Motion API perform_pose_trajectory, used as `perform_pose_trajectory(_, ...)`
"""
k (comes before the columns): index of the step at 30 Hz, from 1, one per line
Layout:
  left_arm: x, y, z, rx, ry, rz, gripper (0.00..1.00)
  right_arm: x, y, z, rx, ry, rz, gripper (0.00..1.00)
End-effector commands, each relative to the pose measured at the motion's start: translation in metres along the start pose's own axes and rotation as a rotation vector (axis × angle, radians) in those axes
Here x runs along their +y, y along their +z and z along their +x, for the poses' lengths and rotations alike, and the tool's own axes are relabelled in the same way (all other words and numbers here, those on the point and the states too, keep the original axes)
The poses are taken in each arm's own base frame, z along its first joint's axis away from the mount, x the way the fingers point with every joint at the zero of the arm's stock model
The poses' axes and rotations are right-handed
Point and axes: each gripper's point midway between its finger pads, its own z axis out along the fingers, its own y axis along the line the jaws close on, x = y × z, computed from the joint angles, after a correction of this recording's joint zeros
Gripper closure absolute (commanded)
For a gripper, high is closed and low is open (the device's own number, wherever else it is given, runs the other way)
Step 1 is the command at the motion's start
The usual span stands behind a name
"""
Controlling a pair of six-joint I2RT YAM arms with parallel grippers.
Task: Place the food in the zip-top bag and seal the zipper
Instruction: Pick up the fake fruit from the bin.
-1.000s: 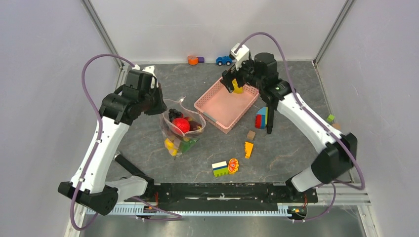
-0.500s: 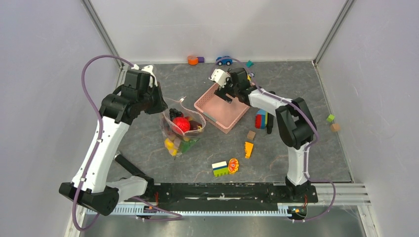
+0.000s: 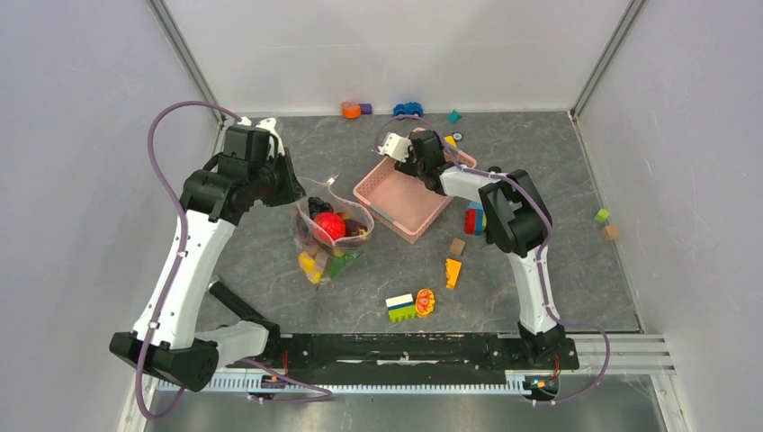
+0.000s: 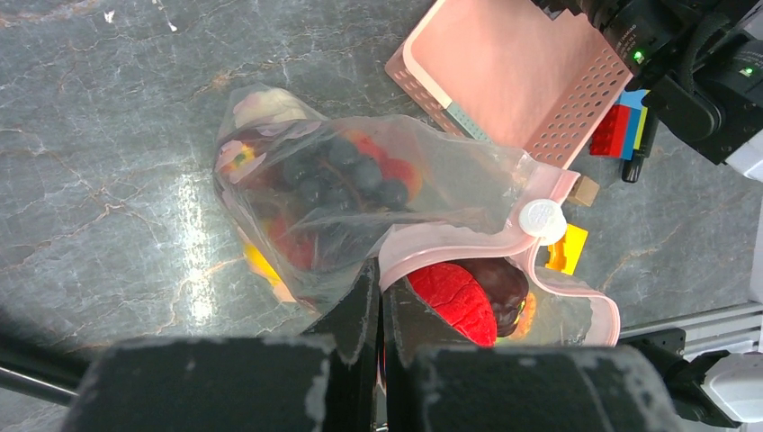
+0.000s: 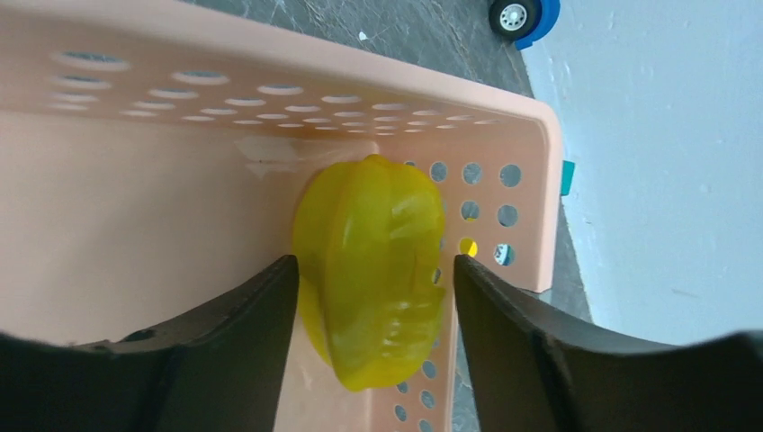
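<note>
- Grey desk (image 3: 540,270): most food sits inside the zip-top bag (image 4: 432,180), whose mouth gapes unsealed.
- Your left gripper (image 4: 378,301) is pinched tight on the zipper (image 4: 468,247) edge.
- Your right gripper (image 5: 373,270), jaws wide, straddles a yellow fruit (image 5: 373,216) in the pink basket (image 5: 270,63).
- Left to do, by my reading: bag that fruit, then seal.

A pink basket (image 3: 405,200) sits mid-table, with a blue car (image 3: 408,109) behind it by the wall. An orange wedge (image 3: 453,271) and a green-yellow block (image 3: 400,308) lie nearer.

No legible text or labels.
</note>
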Motion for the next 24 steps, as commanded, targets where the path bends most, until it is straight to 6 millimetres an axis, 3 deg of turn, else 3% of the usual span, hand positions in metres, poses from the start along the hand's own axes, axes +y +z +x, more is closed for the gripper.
perform_pose_trajectory(1, -0.004, 0.004, -0.010, -0.035, -0.007, 0.024, 0.98, -0.009, 0.008, -0.001, 0.010, 0.013, 0.051, 0.37)
perform_pose_trajectory(6, -0.005, 0.005, -0.009, -0.033, -0.012, 0.037, 0.98, -0.020, -0.006, -0.011, -0.008, 0.067, 0.065, 0.66)
perform_pose_trajectory(10, -0.004, 0.004, -0.009, -0.035, -0.015, 0.041, 0.98, -0.043, -0.034, -0.031, -0.070, 0.134, 0.088, 0.71)
perform_pose_trajectory(14, -0.005, 0.002, -0.009, -0.037, -0.016, 0.048, 0.98, -0.073, -0.078, -0.058, -0.176, 0.228, 0.116, 0.73)
perform_pose_trajectory(19, -0.006, 0.001, -0.009, -0.039, -0.014, 0.055, 0.98, -0.093, -0.138, -0.087, -0.329, 0.356, 0.097, 0.75)
perform_pose_trajectory(24, -0.008, 0.000, -0.008, -0.039, -0.013, 0.067, 0.98, -0.089, -0.207, -0.129, -0.581, 0.436, -0.050, 0.74)
